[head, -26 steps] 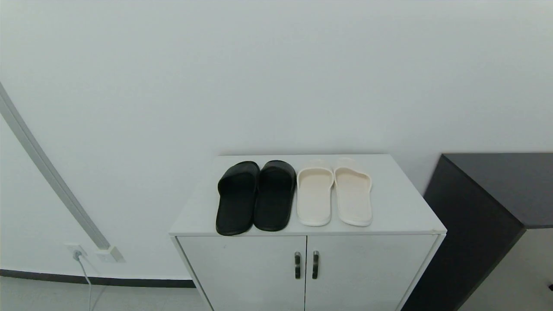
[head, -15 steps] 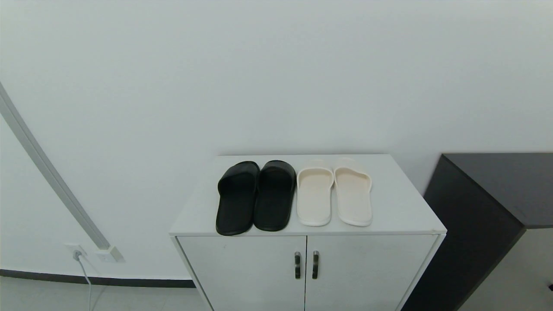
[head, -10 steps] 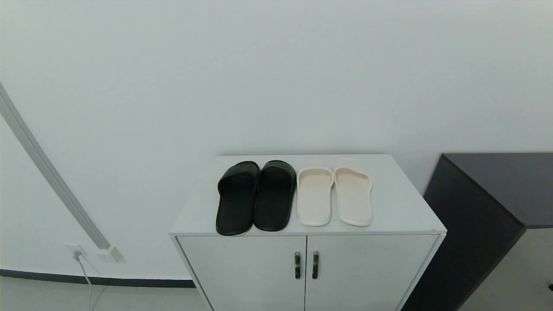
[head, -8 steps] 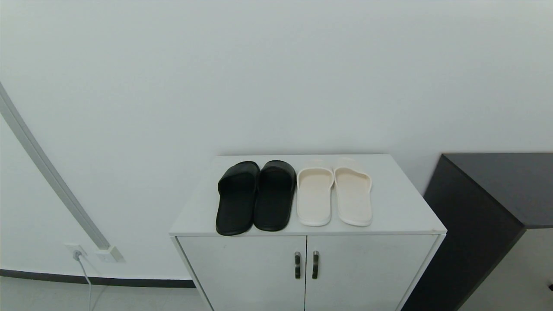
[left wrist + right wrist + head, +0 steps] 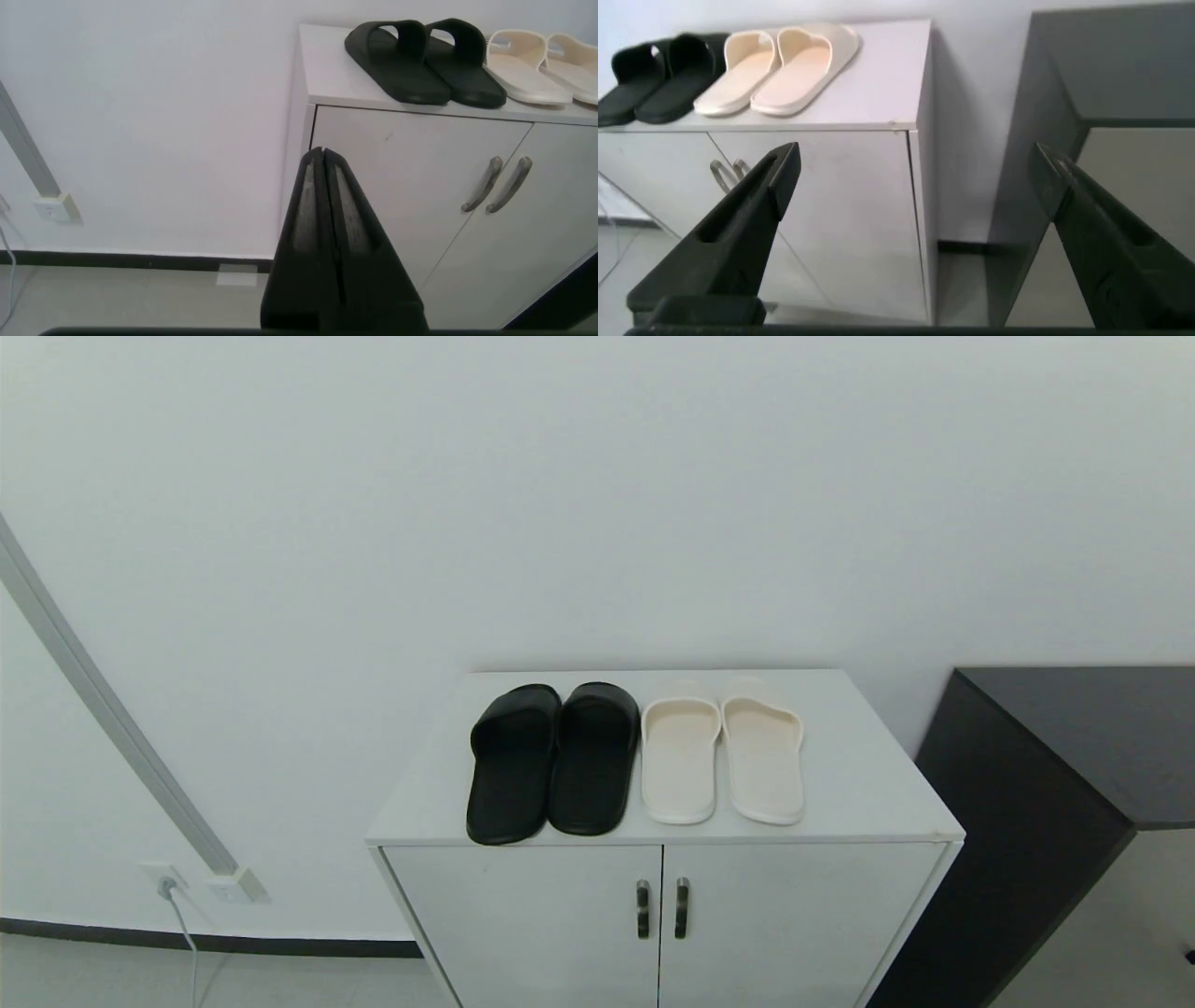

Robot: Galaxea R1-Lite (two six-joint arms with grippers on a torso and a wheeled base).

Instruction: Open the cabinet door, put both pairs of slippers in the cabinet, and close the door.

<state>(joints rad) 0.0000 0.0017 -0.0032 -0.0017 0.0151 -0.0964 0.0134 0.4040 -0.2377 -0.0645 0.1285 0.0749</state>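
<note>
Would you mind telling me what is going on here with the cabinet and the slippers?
Nothing is being handled yet. The black slippers and the cream slippers lie side by side on top of the white cabinet, whose two doors are shut. The left gripper, shut, and the right gripper, open, hang in front of the cabinet, touching nothing.
</note>
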